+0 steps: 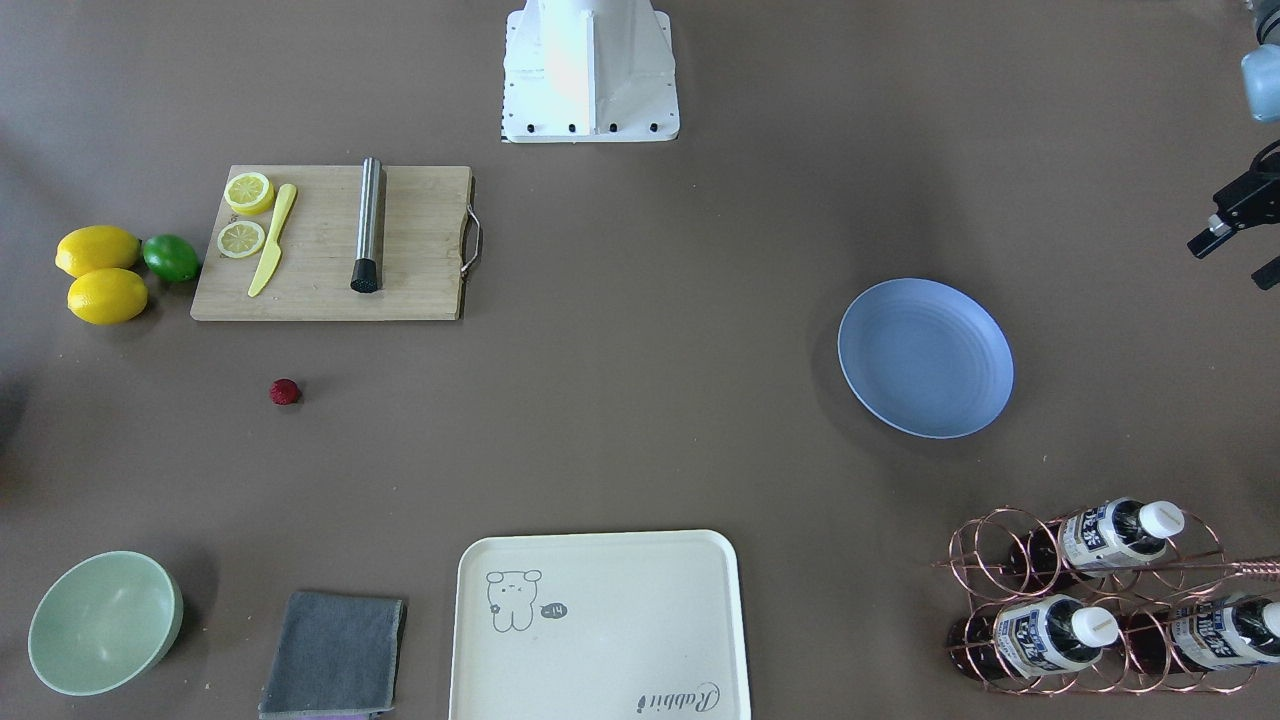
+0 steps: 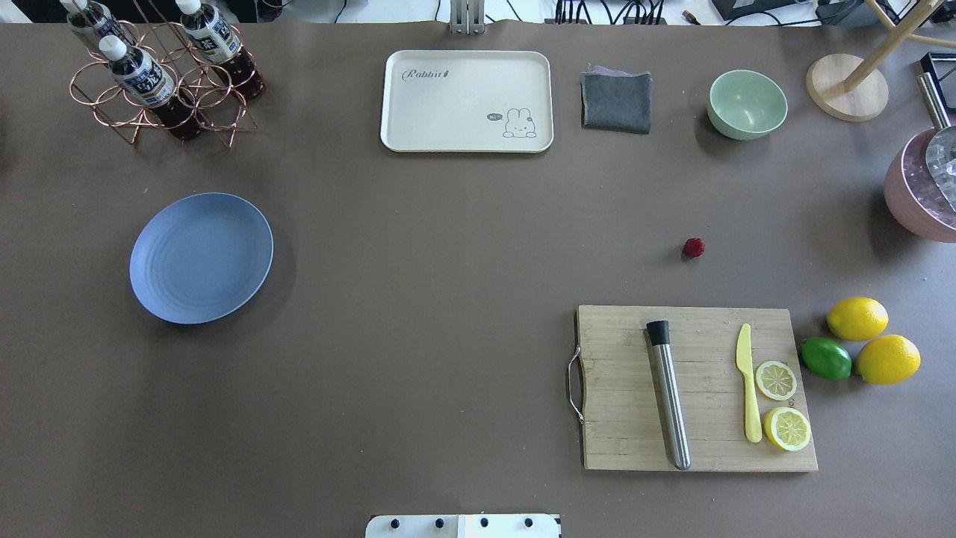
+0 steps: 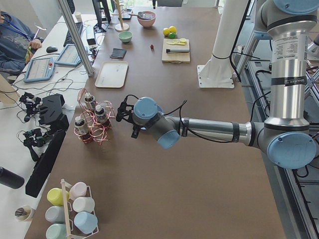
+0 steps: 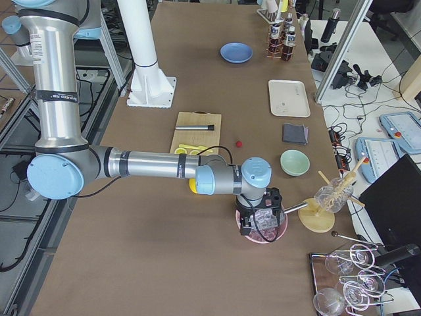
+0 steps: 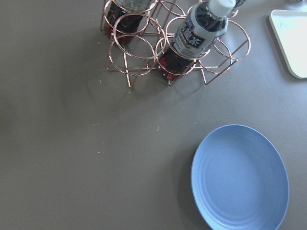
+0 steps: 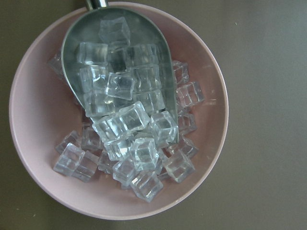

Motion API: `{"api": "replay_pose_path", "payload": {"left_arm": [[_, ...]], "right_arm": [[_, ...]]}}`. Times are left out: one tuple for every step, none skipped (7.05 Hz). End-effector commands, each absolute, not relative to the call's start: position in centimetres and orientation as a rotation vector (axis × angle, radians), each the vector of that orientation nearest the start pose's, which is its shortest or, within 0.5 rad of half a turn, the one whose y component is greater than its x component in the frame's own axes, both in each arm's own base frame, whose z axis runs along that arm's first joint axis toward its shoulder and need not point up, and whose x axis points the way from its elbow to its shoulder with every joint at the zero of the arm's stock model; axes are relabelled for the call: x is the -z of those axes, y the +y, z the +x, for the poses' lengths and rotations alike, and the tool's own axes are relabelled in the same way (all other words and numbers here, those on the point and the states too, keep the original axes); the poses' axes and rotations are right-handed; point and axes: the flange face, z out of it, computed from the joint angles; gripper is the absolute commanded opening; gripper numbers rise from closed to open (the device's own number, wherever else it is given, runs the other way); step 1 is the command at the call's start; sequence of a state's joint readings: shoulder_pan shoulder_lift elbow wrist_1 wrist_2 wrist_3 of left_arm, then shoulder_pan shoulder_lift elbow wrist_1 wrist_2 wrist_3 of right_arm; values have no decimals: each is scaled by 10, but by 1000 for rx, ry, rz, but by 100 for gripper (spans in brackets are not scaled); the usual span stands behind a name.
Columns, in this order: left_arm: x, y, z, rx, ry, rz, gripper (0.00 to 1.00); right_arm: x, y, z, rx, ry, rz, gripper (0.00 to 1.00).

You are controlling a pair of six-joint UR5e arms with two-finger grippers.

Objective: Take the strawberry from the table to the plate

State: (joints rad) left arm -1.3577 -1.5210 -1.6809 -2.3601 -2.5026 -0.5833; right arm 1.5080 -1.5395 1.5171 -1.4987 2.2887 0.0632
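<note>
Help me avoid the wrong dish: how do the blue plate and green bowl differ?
The plate is light blue, shallow and wide, with faint ridges; the bowl is pale green, deep and narrower. The plate lies on the robot's left, the bowl on its right beside a grey cloth. Both are round and empty.

The surface [image 2: 448, 299] is matt brown-grey and smooth all over. The plate [image 2: 201, 258] looks like matt light-blue plastic with faint ridges. The strawberry [image 2: 693, 247] is bumpy and dull red. The cutting board [image 2: 694, 336] is pale grained wood, and the rod [image 2: 670, 403] on it is brushed metal. The folded cloth [image 2: 616, 101] is grey fabric. Clear, glossy ice cubes [image 6: 129, 120] sit in a dull metal scoop [image 6: 76, 33].
</note>
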Motion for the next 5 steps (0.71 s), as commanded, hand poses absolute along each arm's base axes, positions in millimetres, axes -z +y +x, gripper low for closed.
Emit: {"api": "replay_pose_path", "payload": {"left_arm": [[-528,-487,132,-58,998,407,99],[-535,-482,156,-88,993,379,98],[-542,-478,178,-81,968,367,97],[-542,-468,213,-108,959,351,97],[-540,-468,229,-129,962,346,97]], "right_arm": [[-666,-513,34,20,-719,2,100],[-666,-513,34,20,-719,2,100],[-666,-512,34,19,-719,0,100],[-666,-513,33,21,-719,1,100],[-666,-513,33,21,-719,0,100]]}}
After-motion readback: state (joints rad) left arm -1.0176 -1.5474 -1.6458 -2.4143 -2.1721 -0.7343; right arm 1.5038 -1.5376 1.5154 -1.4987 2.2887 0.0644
